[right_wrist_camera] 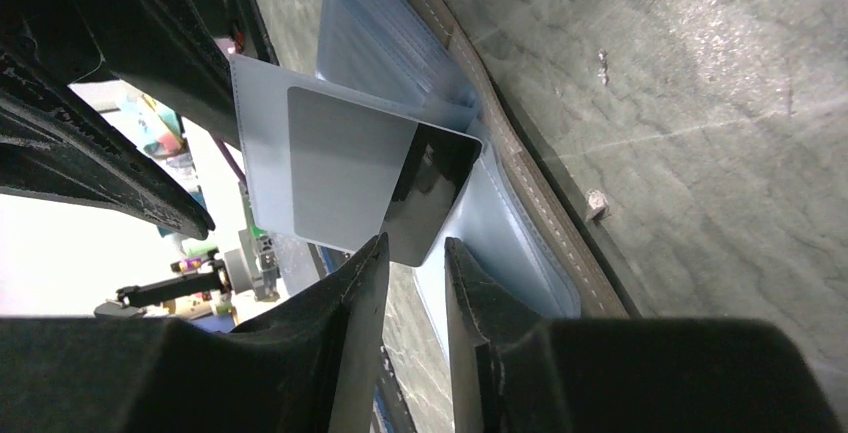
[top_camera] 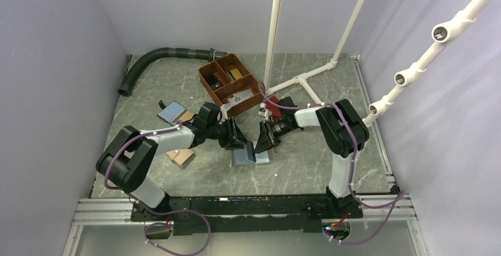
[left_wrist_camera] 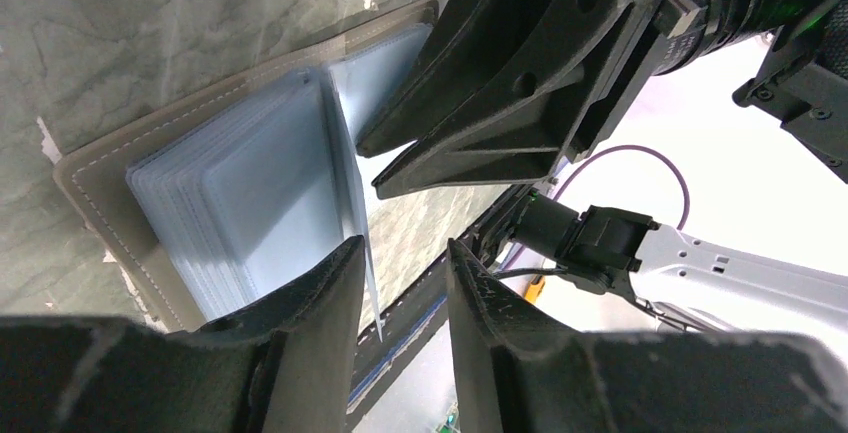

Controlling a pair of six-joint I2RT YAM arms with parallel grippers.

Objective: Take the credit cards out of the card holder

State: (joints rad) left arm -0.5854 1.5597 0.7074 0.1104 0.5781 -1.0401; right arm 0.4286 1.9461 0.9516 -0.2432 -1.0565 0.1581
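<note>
Pale lavender walls close in three sides of a grey-green, marble-veined counter (top_camera: 295, 170). A frame of white plastic pipes (top_camera: 275, 25) rises from its far half. A black corrugated hose (top_camera: 159, 55) curves along the back left corner, and a brown woven basket (top_camera: 208, 87) with divided compartments stands at mid-back. An aluminium rail (top_camera: 106, 211) runs along the near edge, carrying the arm bases.

The small bifold card holder (top_camera: 243, 159), taupe-grey outside and light blue inside, lies open and flat on the counter near the centre, in front of the basket. Both arms reach down to it, the left fingers (top_camera: 237, 136) at its left half and the right fingers (top_camera: 262, 138) at its right half.

In the right wrist view a frosted clear plastic sleeve (right_wrist_camera: 265, 153) stands up from the stack of sleeves. A thin rectangular card (right_wrist_camera: 345, 168) shows grey through the sleeve, and its dark glossy end sticks out past the sleeve's edge. That dark corner reaches the narrow gap between the right fingers, which stand apart; whether they touch it I cannot tell. In the left wrist view the left fingers also stand apart, the raised sleeve's edge running close along one of them.

A blue wallet with a tan panel (top_camera: 172, 113) lies on the left of the counter. A red wallet (top_camera: 275, 107) lies behind the right arm.
</note>
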